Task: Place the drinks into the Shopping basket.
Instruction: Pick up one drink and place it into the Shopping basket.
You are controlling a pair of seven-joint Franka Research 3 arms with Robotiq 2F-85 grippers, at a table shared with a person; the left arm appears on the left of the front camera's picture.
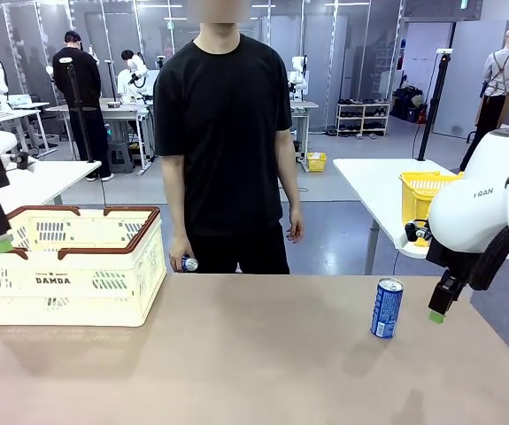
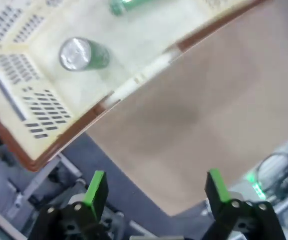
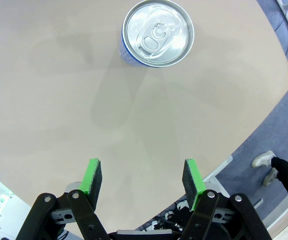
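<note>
Blue can stands upright on the tabletop at lower right, I'd guess so the right gripper, jaws apart and empty beside it, grabs it easy, while the left gripper hangs wide open by the DAMDA basket at left, green can already inside.

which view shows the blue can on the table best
The front view: the blue can stands upright on the table, its whole side and label visible. The right wrist view looks down on its silver top, with just a sliver of blue side. The left wrist view faces the basket instead.
</note>
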